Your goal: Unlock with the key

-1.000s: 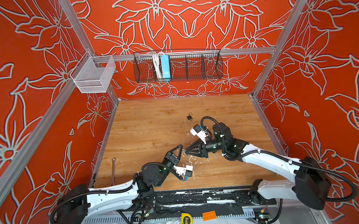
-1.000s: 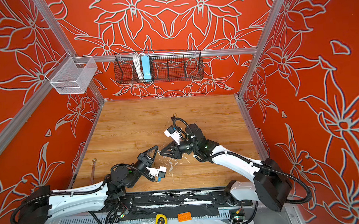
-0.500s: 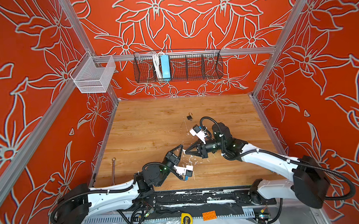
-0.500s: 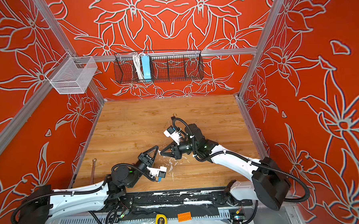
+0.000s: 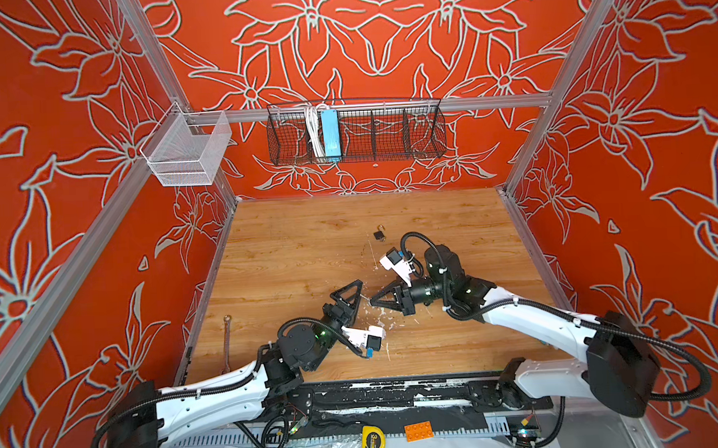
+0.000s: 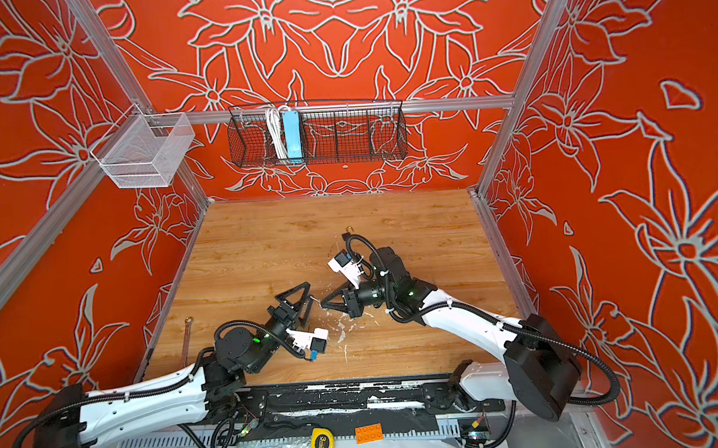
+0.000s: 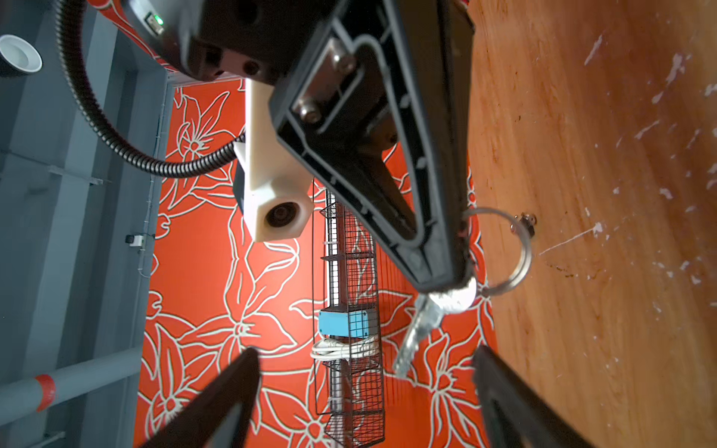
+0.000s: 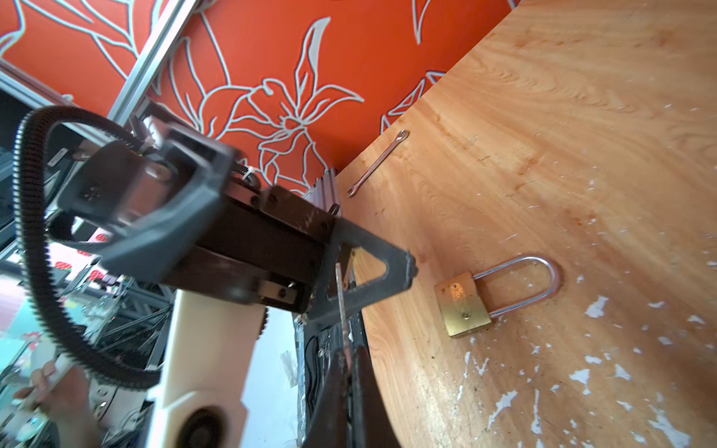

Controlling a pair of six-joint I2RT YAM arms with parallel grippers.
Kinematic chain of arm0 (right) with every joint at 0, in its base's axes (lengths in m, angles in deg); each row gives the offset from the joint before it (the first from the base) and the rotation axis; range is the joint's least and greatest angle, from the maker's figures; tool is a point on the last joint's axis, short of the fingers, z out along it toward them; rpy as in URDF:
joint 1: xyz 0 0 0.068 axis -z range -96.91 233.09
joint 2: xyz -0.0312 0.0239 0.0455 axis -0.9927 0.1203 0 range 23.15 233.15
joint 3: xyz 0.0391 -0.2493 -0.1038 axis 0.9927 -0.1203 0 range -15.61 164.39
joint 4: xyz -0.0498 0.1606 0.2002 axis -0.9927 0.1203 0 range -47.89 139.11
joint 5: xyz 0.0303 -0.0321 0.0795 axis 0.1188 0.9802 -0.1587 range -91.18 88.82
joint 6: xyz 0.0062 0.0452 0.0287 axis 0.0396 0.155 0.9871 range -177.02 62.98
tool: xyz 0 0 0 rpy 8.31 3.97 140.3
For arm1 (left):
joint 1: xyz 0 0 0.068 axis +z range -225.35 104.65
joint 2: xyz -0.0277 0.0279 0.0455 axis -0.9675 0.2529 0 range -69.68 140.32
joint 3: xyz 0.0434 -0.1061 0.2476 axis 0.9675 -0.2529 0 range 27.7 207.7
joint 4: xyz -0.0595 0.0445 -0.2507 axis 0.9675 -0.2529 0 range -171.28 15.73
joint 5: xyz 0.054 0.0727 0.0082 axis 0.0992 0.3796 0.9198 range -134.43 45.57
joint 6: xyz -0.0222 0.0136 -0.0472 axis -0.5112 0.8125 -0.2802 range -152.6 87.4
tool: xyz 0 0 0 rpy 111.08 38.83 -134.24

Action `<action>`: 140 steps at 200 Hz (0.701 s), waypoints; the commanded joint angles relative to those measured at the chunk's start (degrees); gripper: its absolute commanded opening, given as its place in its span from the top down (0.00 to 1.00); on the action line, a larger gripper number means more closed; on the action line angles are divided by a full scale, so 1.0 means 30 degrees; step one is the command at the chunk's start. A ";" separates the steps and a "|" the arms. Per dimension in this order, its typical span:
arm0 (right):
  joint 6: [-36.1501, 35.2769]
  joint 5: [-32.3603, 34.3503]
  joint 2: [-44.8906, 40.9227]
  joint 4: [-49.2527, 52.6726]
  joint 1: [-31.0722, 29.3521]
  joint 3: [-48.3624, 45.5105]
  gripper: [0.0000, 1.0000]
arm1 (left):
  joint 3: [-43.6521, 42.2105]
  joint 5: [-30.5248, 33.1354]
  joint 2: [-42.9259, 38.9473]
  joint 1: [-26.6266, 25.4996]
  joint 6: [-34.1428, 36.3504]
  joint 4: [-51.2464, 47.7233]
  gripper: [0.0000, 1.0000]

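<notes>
Right claw (image 5: 372, 302) pinches the key (image 7: 417, 333) by its head, blade free for the padlock (image 5: 378, 235) down under the left claw; left claw (image 7: 364, 351) stands spread.

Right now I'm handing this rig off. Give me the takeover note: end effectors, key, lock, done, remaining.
Left end effector: open and empty, its fingers on either side of the key's blade tip without touching it.
Right end effector: shut on the head of the key, blade pointing at the left end effector. The key ring hangs free.
Padlock: lying flat on the table, beneath the left end effector. Nothing is touching it and the shackle looks seated.
Done: the key is gripped.
To do: carry the key to the padlock, insert it and turn. The left end effector probably needs to steady the body.
</notes>
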 commanded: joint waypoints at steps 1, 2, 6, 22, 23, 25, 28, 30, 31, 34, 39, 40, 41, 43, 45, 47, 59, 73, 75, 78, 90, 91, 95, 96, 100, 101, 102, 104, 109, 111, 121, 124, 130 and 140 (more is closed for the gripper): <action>0.0403 0.2443 -0.0937 -0.0579 0.0965 -0.0691 1.00 | 0.0382 -0.1276 -0.1148 0.0256 -0.3285 -0.2652 0.03; 0.0445 0.2538 -0.0966 -0.0595 0.1019 -0.0719 1.00 | 0.0406 -0.1340 -0.1199 0.0268 -0.3436 -0.2770 0.03; 0.0612 0.2983 -0.1083 -0.0748 0.1277 -0.0940 1.00 | 0.0472 -0.1626 -0.1454 0.0353 -0.4020 -0.3240 0.03; 0.1197 0.4802 -0.1567 -0.1184 0.2253 -0.1904 1.00 | 0.0714 -0.3149 -0.2157 0.0833 -0.6505 -0.4639 0.03; 0.1237 0.4919 -0.1589 -0.1206 0.2322 -0.1926 1.00 | 0.0719 -0.3243 -0.2158 0.0864 -0.6686 -0.4657 0.03; 0.1304 0.5095 -0.1627 -0.1258 0.2448 -0.2068 1.00 | 0.0737 -0.3409 -0.2188 0.0923 -0.7042 -0.4693 0.03; 0.1405 0.5310 -0.1686 -0.1359 0.2630 -0.2202 1.00 | 0.0750 -0.3624 -0.2232 0.1011 -0.7610 -0.4681 0.03; 0.1500 0.5427 -0.1710 -0.1429 0.2766 -0.2312 1.00 | 0.0774 -0.3731 -0.2243 0.1048 -0.7961 -0.4677 0.03; 0.1535 0.5510 -0.1719 -0.1474 0.2828 -0.2380 1.00 | 0.0778 -0.3798 -0.2259 0.1074 -0.8205 -0.4647 0.03; 0.1654 0.5655 -0.1749 -0.1602 0.3007 -0.2530 1.00 | 0.0807 -0.3903 -0.2248 0.1158 -0.8917 -0.4548 0.03; 0.1765 0.5930 -0.1772 -0.1718 0.3228 -0.2728 1.00 | 0.0868 -0.3879 -0.2182 0.1214 -1.0382 -0.4161 0.03; 0.1770 0.6010 -0.1779 -0.1736 0.3249 -0.2763 1.00 | 0.0913 -0.3828 -0.2156 0.1230 -1.0763 -0.4052 0.03; 0.1788 0.6080 -0.1797 -0.1745 0.3304 -0.2795 1.00 | 0.0935 -0.3758 -0.2128 0.1238 -1.0954 -0.3924 0.03; 0.1801 0.6220 -0.1775 -0.1752 0.3418 -0.2849 1.00 | 0.1018 -0.3537 -0.2085 0.1244 -1.1983 -0.3668 0.03; 0.1819 0.6364 -0.1784 -0.1739 0.3491 -0.2899 1.00 | 0.1119 -0.3292 -0.2060 0.1245 -1.3053 -0.3428 0.03; 0.1830 0.6496 -0.1786 -0.1736 0.3560 -0.2970 1.00 | 0.1185 -0.2893 -0.1988 0.1246 -1.4789 -0.3258 0.03; 0.1791 0.7695 -0.1844 -0.1758 0.3808 -0.3340 1.00 | 0.2871 -0.0144 -0.1719 0.1661 -2.2444 -0.5157 0.03; 0.1718 0.8765 -0.2002 -0.1876 0.4050 -0.3767 1.00 | 0.6539 -0.0145 -0.0738 0.3616 -3.0448 -1.2069 0.03; 0.1703 0.8854 -0.2023 -0.1909 0.4059 -0.3824 1.00 | 0.7004 -0.0437 -0.0529 0.4014 -3.1219 -1.2896 0.03; 0.1609 0.9007 -0.2069 -0.1928 0.4076 -0.3890 1.00 | 0.7613 -0.0876 -0.0208 0.4397 -3.2180 -1.4024 0.03; 0.1376 0.9427 -0.2294 -0.1951 0.4099 -0.4085 1.00 | 0.8885 -0.1412 0.0961 0.5188 -3.5152 -1.5991 0.03; 0.1371 0.9458 -0.2319 -0.1970 0.4095 -0.4101 1.00 | 0.8891 -0.1335 0.1042 0.5194 -3.5423 -1.6002 0.03; 0.1340 0.9595 -0.2409 -0.2055 0.4093 -0.4209 1.00 | 0.8896 -0.0956 0.1297 0.5204 -3.6689 -1.6156 0.03; 0.1338 0.9630 -0.2435 -0.2081 0.4092 -0.4222 1.00 | 0.8897 -0.0872 0.1356 0.5203 -3.7042 -1.6231 0.03; 0.1287 0.9789 -0.2523 -0.2169 0.4106 -0.4323 1.00 | 0.8899 -0.0599 0.1564 0.5229 -3.8422 -1.6520 0.03; 0.1268 0.9829 -0.2550 -0.2181 0.4113 -0.4337 1.00 | 0.8883 -0.0576 0.1607 0.5229 -3.8714 -1.6604 0.03; 0.1243 0.9864 -0.2564 -0.2188 0.4117 -0.4359 1.00 | 0.8875 -0.0580 0.1658 0.5245 -3.8977 -1.6675 0.03; 0.1210 0.9949 -0.2633 -0.2214 0.4120 -0.4412 1.00 | 0.8877 -0.0699 0.1747 0.5256 -3.9379 -1.6853 0.03; 0.1113 1.0144 -0.2754 -0.2223 0.4109 -0.4502 1.00 | 0.8882 -0.1642 0.1973 0.5384 -3.9896 -1.7288 0.03; 0.1068 1.0217 -0.2797 -0.2223 0.4110 -0.4521 1.00 | 0.8871 -0.2108 0.2090 0.5430 -4.0034 -1.7445 0.03; 0.0866 1.0571 -0.3001 -0.2076 0.4119 -0.4587 1.00 | 0.9050 -0.3331 0.2769 0.5494 -4.1341 -1.8266 0.03; 0.0820 1.0646 -0.3063 -0.2003 0.4095 -0.4608 1.00 | 0.9125 -0.3299 0.2958 0.5494 -4.1942 -1.8657 0.03; 0.0755 1.0737 -0.3179 -0.1949 0.4117 -0.4629 1.00 | 0.9300 -0.3209 0.3495 0.5494 -4.3111 -1.9590 0.03; 0.0718 1.0804 -0.3303 -0.1989 0.4120 -0.4691 1.00 | 0.9856 -0.3230 0.4374 0.5494 -4.4692 -2.1553 0.03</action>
